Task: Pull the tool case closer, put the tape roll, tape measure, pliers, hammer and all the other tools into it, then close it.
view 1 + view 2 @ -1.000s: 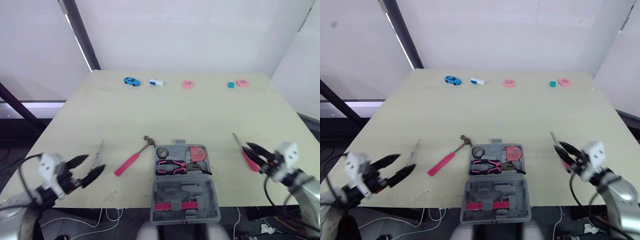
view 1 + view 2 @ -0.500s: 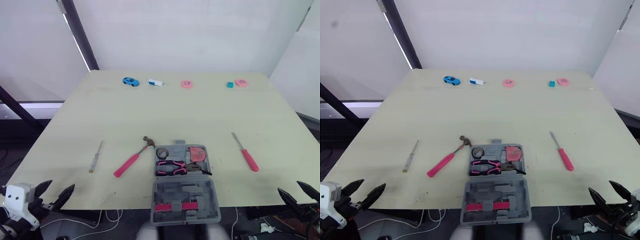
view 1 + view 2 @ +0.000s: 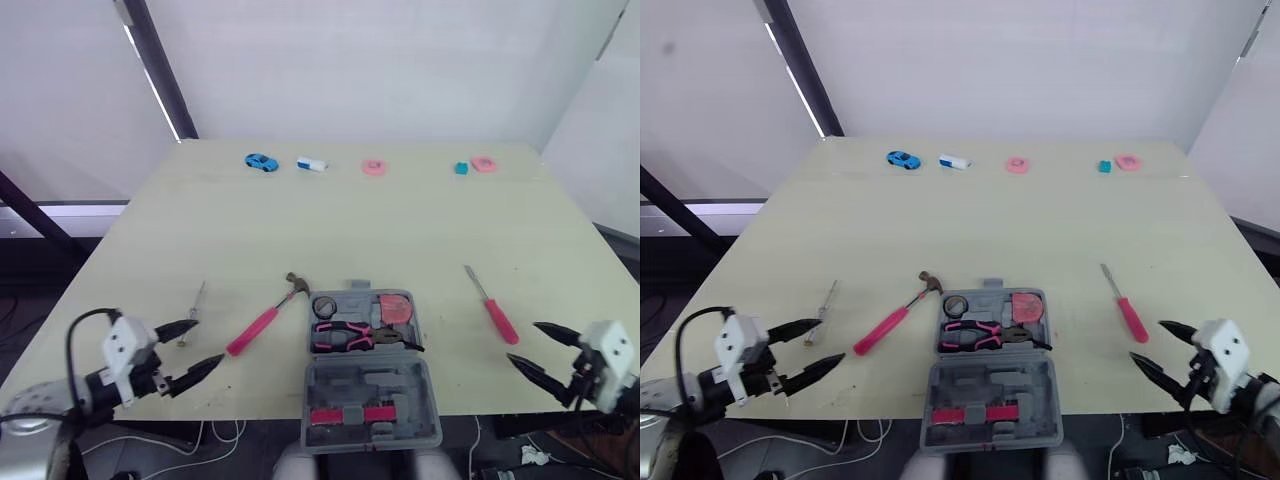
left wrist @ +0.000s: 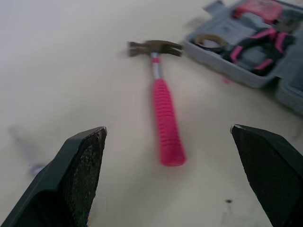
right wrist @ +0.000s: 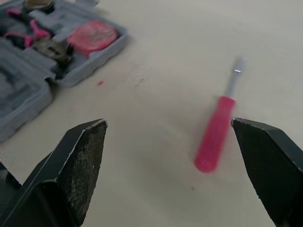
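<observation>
The open tool case (image 3: 372, 385) sits at the table's (image 3: 350, 230) 6 o'clock edge, between the two grippers. The left gripper (image 3: 207, 342) is spread wide and empty, with the hammer (image 3: 256, 327) near its 1 o'clock. The right gripper (image 3: 523, 343) is also spread and empty, with the red screwdriver (image 3: 498, 322) near its 11 o'clock.

We are looking at a left gripper (image 3: 208, 341) and right gripper (image 3: 522, 341) each carrying two black, pointed, rough-faced fingers (image 4: 80, 179) on a white boxy wrist block (image 3: 122, 345), a black cable (image 3: 73, 330) looping over the silver-grey left forearm (image 3: 30, 405).
</observation>
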Robot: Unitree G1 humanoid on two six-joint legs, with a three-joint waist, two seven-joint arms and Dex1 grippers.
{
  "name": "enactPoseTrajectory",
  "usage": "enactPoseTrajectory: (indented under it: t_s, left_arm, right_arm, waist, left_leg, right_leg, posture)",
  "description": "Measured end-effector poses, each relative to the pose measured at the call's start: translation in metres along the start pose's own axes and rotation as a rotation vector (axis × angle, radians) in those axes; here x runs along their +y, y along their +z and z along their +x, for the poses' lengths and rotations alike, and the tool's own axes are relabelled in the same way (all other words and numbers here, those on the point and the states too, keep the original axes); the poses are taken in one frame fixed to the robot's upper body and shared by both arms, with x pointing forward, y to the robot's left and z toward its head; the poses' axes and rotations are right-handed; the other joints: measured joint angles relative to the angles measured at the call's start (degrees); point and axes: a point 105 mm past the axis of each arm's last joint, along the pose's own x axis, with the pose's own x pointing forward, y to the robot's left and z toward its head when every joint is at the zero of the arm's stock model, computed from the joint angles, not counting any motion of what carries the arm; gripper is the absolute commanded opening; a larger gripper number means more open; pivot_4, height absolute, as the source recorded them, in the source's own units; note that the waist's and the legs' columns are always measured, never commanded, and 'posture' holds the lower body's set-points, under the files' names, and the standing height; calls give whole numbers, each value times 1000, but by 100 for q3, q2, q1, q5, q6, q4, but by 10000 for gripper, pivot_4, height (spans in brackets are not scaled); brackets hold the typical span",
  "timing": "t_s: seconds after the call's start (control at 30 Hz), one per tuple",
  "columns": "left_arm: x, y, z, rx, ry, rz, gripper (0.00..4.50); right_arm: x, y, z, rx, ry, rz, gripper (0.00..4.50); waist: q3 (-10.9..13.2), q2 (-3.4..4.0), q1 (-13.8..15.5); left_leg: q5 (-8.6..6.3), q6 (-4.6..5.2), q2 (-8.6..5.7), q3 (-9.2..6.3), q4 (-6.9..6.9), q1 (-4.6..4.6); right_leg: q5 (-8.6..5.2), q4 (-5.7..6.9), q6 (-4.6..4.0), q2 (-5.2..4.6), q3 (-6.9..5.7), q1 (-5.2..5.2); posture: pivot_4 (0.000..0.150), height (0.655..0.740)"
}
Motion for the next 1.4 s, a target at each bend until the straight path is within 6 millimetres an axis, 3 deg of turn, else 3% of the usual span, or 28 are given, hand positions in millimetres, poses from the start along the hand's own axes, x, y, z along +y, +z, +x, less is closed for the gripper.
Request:
enactPoseTrajectory:
  t_s: [0.07,0.1,0.13,0.17,0.2,0.4,0.47,0.83,1.13,1.4]
  left_arm:
    - [-4,2,9,8,-65,22,45000]
    - [-8,2,15,21,-115,38,45000]
    - [-9,3,17,23,-130,41,42402]
    - [-13,4,26,23,-197,57,39334]
    - [-14,4,29,26,-216,64,36930]
    - [-24,6,49,42,-352,74,9329]
    - [-28,5,52,55,-378,55,176]
    - [-37,0,83,115,-488,60,176]
    - [-36,-2,91,135,-520,51,176]
    - [-40,-1,99,125,-540,49,176]
  right_arm:
    - [3,3,11,6,63,-29,44070]
    - [5,4,17,16,103,-48,39114]
    - [5,4,19,17,117,-55,36790]
    - [10,5,31,22,188,-78,29937]
    - [12,4,33,27,206,-79,27899]
    - [30,-6,57,91,361,-112,248]
    - [32,-9,60,112,384,-130,0]
    - [48,-16,88,165,481,-211,0]
    - [64,-11,106,139,518,-230,0]
    - [66,-12,108,147,526,-230,0]
  waist:
    - [1,0,4]
    - [1,0,6]
    - [1,-1,8]
    - [1,-2,16]
    - [2,-2,17]
    - [3,-2,15]
    - [2,-2,11]
    - [3,-3,10]
    - [3,-3,-6]
    - [3,-3,10]
  left_leg:
    - [0,0,0,6,0,-4]
    - [0,0,-1,9,0,-4]
    - [0,0,0,9,0,-5]
    - [0,1,1,5,2,-5]
    - [0,1,1,4,2,-5]
    - [1,1,1,5,11,-4]
    - [1,1,1,5,11,-4]
    - [2,1,2,3,17,-3]
    - [2,1,3,2,23,-1]
    - [2,1,1,-2,23,-1]
  right_leg:
    - [0,0,-1,5,-2,0]
    - [0,0,-1,7,-3,1]
    - [0,0,-1,10,-3,2]
    - [0,1,-2,15,-4,7]
    - [0,1,-2,16,-6,7]
    - [1,2,1,17,-4,12]
    - [1,2,1,18,-4,12]
    - [4,9,5,28,-3,14]
    - [5,16,5,31,-3,16]
    - [9,16,11,33,-2,21]
  posture:
    - [1500,7395]
    - [1500,7395]
    - [1500,7395]
    - [1500,7395]
    - [1500,7395]
    - [1500,7395]
    - [1500,7395]
    - [1500,7395]
    - [1500,7395]
    - [1500,7395]
